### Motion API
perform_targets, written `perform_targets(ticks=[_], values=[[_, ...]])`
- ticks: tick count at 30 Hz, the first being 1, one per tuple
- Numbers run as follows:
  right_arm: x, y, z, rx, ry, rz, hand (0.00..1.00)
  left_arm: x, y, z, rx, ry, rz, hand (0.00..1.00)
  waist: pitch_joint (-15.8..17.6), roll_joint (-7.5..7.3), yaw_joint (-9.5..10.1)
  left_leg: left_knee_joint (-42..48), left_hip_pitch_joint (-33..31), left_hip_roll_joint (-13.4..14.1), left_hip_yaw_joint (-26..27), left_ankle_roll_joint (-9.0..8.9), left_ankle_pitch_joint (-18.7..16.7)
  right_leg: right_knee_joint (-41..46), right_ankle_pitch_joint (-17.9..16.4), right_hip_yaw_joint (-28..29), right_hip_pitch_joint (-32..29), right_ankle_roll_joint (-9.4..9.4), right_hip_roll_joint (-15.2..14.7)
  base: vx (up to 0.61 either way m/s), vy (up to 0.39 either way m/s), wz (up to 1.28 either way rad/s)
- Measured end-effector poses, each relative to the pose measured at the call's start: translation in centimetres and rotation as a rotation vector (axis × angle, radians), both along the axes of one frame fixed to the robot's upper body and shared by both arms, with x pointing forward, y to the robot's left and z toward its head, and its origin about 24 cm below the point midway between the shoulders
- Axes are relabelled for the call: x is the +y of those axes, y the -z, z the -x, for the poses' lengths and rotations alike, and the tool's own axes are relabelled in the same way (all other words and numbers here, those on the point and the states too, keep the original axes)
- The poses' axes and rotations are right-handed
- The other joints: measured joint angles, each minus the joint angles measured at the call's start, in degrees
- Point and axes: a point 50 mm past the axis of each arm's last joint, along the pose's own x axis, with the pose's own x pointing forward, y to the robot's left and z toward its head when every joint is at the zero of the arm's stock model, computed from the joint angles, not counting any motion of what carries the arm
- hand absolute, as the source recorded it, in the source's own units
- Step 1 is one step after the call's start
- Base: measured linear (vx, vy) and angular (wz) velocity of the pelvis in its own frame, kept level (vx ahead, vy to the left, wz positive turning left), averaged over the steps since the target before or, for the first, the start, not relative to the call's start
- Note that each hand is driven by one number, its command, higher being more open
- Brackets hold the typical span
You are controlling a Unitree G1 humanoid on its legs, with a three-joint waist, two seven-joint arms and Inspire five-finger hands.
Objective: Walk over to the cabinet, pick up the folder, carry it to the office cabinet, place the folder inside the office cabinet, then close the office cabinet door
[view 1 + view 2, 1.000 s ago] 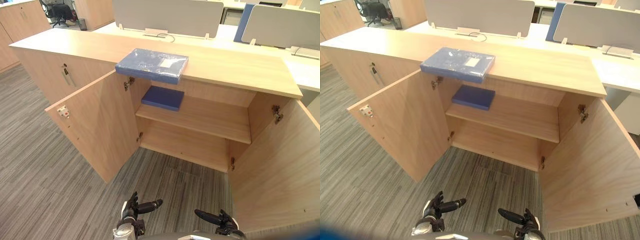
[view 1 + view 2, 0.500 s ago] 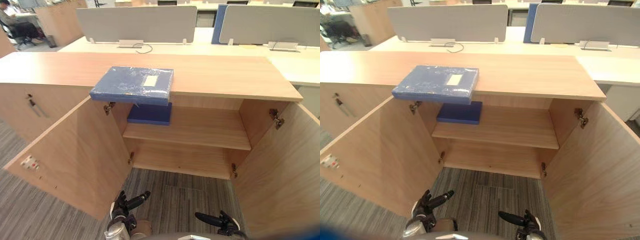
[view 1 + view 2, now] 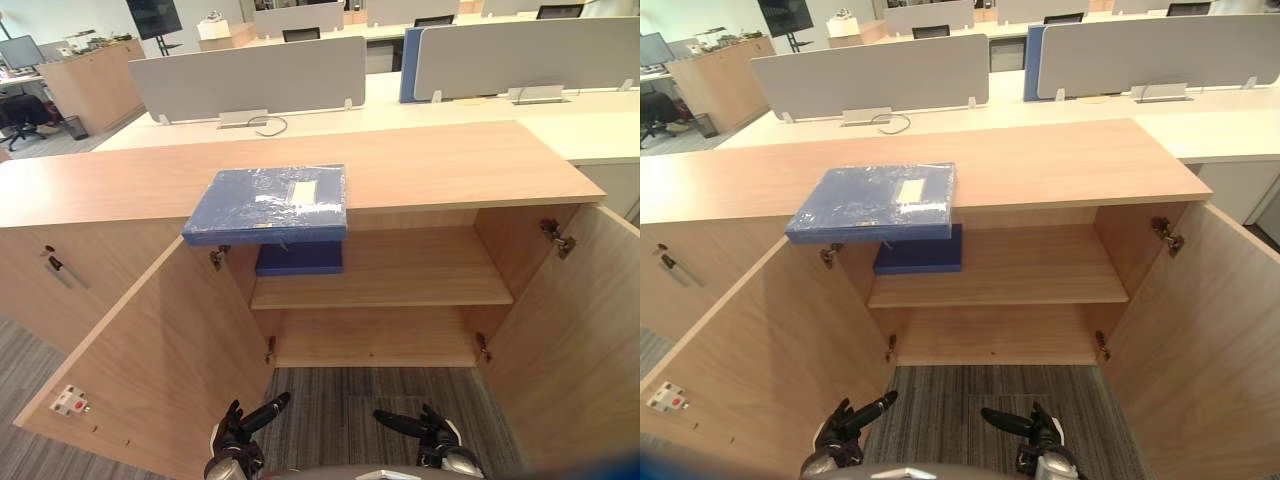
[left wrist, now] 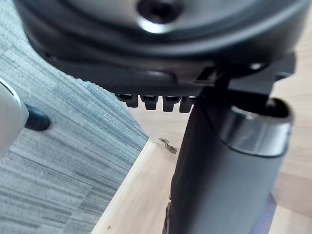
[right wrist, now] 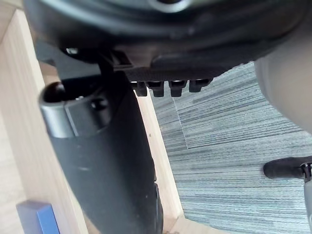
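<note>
Change noted: over the last second the whole view has swung, so the camera has moved, not the furniture. The cabinet (image 3: pixel 380 335), seen at an angle a second ago, now stands square ahead and looks closer. Relative to the cabinet nothing has shifted. Judgement: the walk-up is about complete, and the pick-up has not begun.

Left hand (image 3: pixel 233 442) and right hand (image 3: pixel 438 447) hang low over the carpet (image 3: pixel 335 395) in front of the open cabinet. Their fingers are released and loosely straight, grasping nothing.

The box-file folder (image 3: pixel 268 203) lies flat on the worktop (image 3: pixel 450 165) at its front edge, left of centre and above the left door's hinge side. Its near edge looks to overhang the front edge slightly. It is blue, wrapped in glossy clear film, with a pale label on the top face. The film may be slippery under the fingers.

A second, darker blue folder (image 3: pixel 300 258) sits at the left end of the upper shelf (image 3: pixel 420 280), directly below the first. Left door (image 3: pixel 150 380) and right door (image 3: pixel 570 350) both stand wide open, so access is unobstructed.
</note>
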Motion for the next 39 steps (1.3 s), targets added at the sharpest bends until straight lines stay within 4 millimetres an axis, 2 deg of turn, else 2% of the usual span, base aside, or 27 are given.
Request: perform_targets(ticks=[1,2,3,5,8,10,13,16,20,24,28,31,34,39], values=[[0.2,0.0,0.0,-0.002,-0.012,-0.001,1.00,0.1,-0.1,0.0,-0.011,-0.027,0.013,1.00,-0.01,-0.14,-0.06,0.06,-0.23,0.48,-0.48,-0.37,-0.03,-3.12,-0.65,0.20,0.17,0.04,1.51,0.00,-0.172,0.37],[0.9,0.1,0.2,0.002,-0.026,-0.011,1.00,0.4,-0.6,0.1,-0.065,-0.116,0.052,1.00,-0.33,-2.44,-0.51,0.26,-1.02,0.61,-2.26,-1.97,0.40,-12.26,-1.88,-0.79,2.76,0.58,3.64,0.00,-0.151,0.37],[1.0,0.1,0.3,0.005,-0.021,-0.012,1.00,0.4,-0.7,0.0,-0.074,-0.126,0.058,1.00,-0.38,-2.59,-0.38,0.14,-1.10,0.66,-2.42,-2.10,0.44,-13.68,-2.36,-0.97,3.37,0.93,3.67,0.05,-0.232,0.48],[0.3,0.1,0.3,0.010,-0.004,0.013,1.00,-0.4,-1.5,-0.2,-0.151,-0.200,0.127,1.00,-0.31,-1.32,-0.22,-2.11,-1.51,2.73,-4.49,-4.35,2.50,-17.77,-1.26,-3.67,4.73,-0.24,6.17,0.07,-0.219,0.38],[0.4,0.1,0.4,0.016,-0.015,0.014,1.00,-0.7,-2.2,-1.0,-0.212,-0.216,0.166,1.00,-0.45,-1.28,0.29,-3.70,-1.17,5.01,-5.51,-5.47,3.00,-22.16,0.78,-4.99,6.90,-1.22,8.87,0.06,-0.162,0.19],[0.6,0.2,0.5,0.022,-0.025,0.010,1.00,-0.9,-3.4,-2.2,-0.289,-0.221,0.197,1.00,-0.21,-2.00,0.51,-4.43,-0.95,6.25,-5.82,-5.58,3.03,-25.50,2.30,-5.71,8.64,-1.66,10.34,0.08,-0.133,0.07],[0.5,0.2,0.9,0.031,-0.026,0.011,1.00,-1.3,-5.3,-3.4,-0.396,-0.181,0.204,1.00,-0.52,-2.67,1.00,-5.42,0.19,6.73,-5.51,-5.66,3.00,-27.49,3.27,-5.69,10.11,-1.72,10.86,0.08,-0.036,-0.03],[0.5,0.2,1.1,0.032,-0.027,0.010,1.00,-1.1,-7.5,-4.4,-0.496,-0.125,0.159,1.00,-0.64,-2.57,1.03,-5.75,1.28,6.77,-5.38,-5.80,2.90,-28.02,3.90,-5.68,11.31,-1.67,10.86,0.06,-0.004,-0.01],[0.4,0.3,1.3,0.037,-0.024,0.002,1.00,-0.6,-9.1,-4.7,-0.545,-0.046,0.057,1.00,-1.26,-1.80,1.78,-5.75,1.21,6.93,-5.47,-5.80,2.90,-28.10,4.34,-5.76,11.40,-1.82,10.93,0.04,-0.013,0.04],[0.7,0.4,1.7,0.053,0.000,-0.019,1.00,-0.1,-10.2,-3.9,-0.500,0.072,-0.130,1.00,-1.60,-1.84,2.55,-5.08,1.01,7.09,-6.20,-5.81,2.88,-28.68,4.71,-6.49,12.32,-1.60,11.07,0.00,-0.030,0.14],[1.4,0.4,1.9,0.052,0.003,-0.039,1.00,2.1,-12.1,-2.9,-0.434,0.115,-0.403,1.00,-2.23,-2.56,2.86,-3.39,-0.24,7.15,-7.64,-5.86,2.82,-28.95,4.81,-7.43,12.89,-1.57,11.32,-0.03,-0.035,0.16],[1.6,0.4,2.1,0.055,0.009,-0.044,1.00,3.8,-13.8,-1.8,-0.389,0.092,-0.599,1.00,-2.80,-2.47,3.20,-3.34,-0.41,7.37,-8.27,-6.59,1.99,-29.07,4.80,-7.74,13.02,-1.56,11.85,-0.05,-0.010,0.12],[2.1,0.5,2.4,0.068,-0.017,-0.042,1.00,5.4,-15.6,-0.7,-0.331,0.034,-0.790,1.00,-3.23,-2.65,3.97,-3.38,-0.61,7.25,-8.97,-6.60,1.60,-29.50,4.80,-7.82,13.13,-1.55,11.57,-0.07,0.013,0.04],[2.5,0.7,3.0,0.098,-0.052,-0.040,1.00,6.5,-19.3,-0.6,-0.302,-0.051,-1.133,1.00,-3.91,-3.48,5.41,-3.86,-0.84,6.53,-9.19,-6.02,1.76,-30.33,4.82,-7.89,13.56,-1.48,10.93,-0.10,0.023,0.01]])
